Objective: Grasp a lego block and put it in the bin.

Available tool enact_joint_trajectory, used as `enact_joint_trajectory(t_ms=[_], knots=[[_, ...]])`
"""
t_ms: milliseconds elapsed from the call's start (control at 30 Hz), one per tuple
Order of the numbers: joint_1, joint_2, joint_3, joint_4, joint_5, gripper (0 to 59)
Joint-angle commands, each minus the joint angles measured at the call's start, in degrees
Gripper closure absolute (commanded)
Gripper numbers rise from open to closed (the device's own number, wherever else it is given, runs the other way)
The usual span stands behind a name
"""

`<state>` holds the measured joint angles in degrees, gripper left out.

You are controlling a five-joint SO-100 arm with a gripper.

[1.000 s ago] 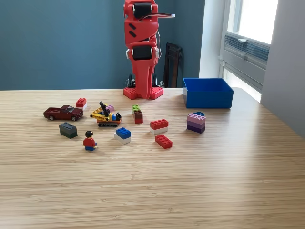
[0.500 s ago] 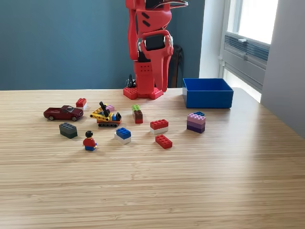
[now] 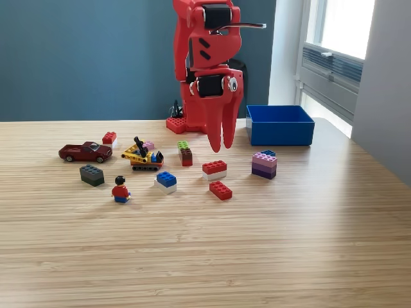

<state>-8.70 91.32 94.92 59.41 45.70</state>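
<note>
— Where's the bin?
— I see the blue bin [image 3: 280, 125] near the table's [image 3: 308, 237] far edge, toward the exterior view's right; its inside is hidden from me.
— And the gripper?
— The gripper [image 3: 221, 142] hangs above the red-and-white block [image 3: 214, 170], fingers slightly apart, empty. The arm's top is cut off.

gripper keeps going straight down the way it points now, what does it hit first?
The red gripper points down with nothing held. Straight below in this view is the red-on-white lego block, so that likely comes first; otherwise the wooden table. One view only, so depth is uncertain.
</note>
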Motion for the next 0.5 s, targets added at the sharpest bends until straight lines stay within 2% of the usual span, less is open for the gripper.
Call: enact_joint_trajectory(t_ms=[33,300,500], knots=[[-0.44,-2.46,-8.00,0.18,2.29,32.6],[-0.70,-10.20,-11.69,0.09,5.36,31.4],[-0.62,-14.68,-12.74,0.09,6.94,32.9]])
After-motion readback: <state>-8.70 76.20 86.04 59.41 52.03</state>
